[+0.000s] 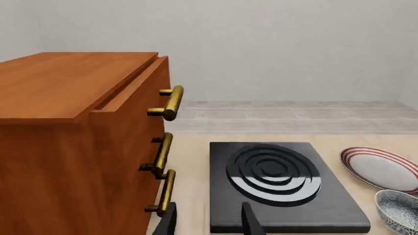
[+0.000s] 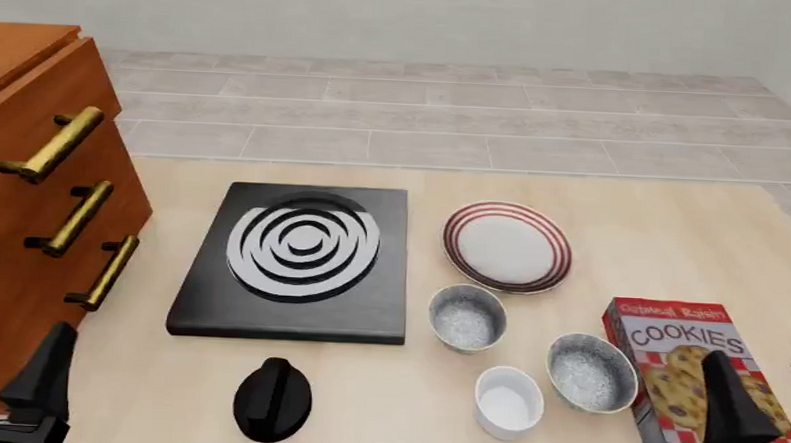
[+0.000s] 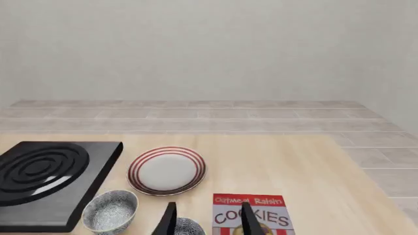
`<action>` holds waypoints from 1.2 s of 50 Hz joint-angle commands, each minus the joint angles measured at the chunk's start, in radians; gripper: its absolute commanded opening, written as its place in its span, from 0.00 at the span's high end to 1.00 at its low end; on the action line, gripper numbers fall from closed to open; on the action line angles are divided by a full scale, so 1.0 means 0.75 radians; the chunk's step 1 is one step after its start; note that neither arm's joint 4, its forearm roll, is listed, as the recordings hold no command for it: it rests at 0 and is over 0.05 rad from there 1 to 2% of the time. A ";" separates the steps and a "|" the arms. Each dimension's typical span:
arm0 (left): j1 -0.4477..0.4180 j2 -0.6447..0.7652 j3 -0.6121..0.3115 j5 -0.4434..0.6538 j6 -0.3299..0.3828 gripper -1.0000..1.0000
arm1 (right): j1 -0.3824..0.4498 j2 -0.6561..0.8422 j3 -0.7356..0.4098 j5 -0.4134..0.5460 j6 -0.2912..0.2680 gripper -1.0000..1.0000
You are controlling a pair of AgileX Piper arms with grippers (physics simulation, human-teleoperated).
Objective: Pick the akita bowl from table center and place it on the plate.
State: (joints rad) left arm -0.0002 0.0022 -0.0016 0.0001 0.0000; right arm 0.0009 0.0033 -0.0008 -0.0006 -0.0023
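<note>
The akita bowl [image 2: 467, 317] stands upright at the table centre, speckled grey inside, just in front of the plate [image 2: 507, 245] and to the right of the stove. It also shows as the akita bowl [image 3: 111, 210] and, at a picture edge, the akita bowl [image 1: 398, 210]. The red-ringed plate [image 3: 166, 170] lies bare; the plate [image 1: 382, 168] shows here too. My left gripper [image 2: 9, 360] hangs open at the near left edge, far from the bowl. My right gripper [image 2: 769, 388] is open at the near right, over the cookie box. Both hold nothing: left gripper [image 1: 209, 223], right gripper [image 3: 207, 223].
A black stove [image 2: 301, 257] with white spiral rings lies left of centre, a black knob-like object [image 2: 273, 398] in front of it. A wider speckled bowl [image 2: 589, 372], a white bowl [image 2: 508, 401] and a cookies box [image 2: 689, 379] stand near right. A wooden drawer cabinet [image 2: 35, 216] fills the left.
</note>
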 commanded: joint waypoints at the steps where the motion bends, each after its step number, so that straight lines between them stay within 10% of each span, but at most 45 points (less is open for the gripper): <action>1: -0.002 0.006 -0.010 0.008 0.001 0.00 | 0.007 0.012 -0.004 0.000 -0.006 0.00; 20: 0.012 0.015 -0.009 0.008 -0.013 0.00 | 0.009 0.006 -0.059 0.062 0.043 0.00; 32: 0.028 0.046 -0.002 -0.023 -0.044 0.00 | 0.011 -0.004 -0.411 0.334 0.042 0.00; 40: 0.025 0.066 0.000 -0.037 -0.034 0.00 | 0.088 0.035 -0.519 0.447 -0.041 0.00; 60: -0.006 0.105 0.001 -0.033 0.027 0.00 | 0.358 0.603 -0.537 0.210 -0.277 0.00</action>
State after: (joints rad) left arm 0.0017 0.0537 -0.0023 -0.0209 -0.0075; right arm 0.1968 0.3034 -0.3846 0.2049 -0.1340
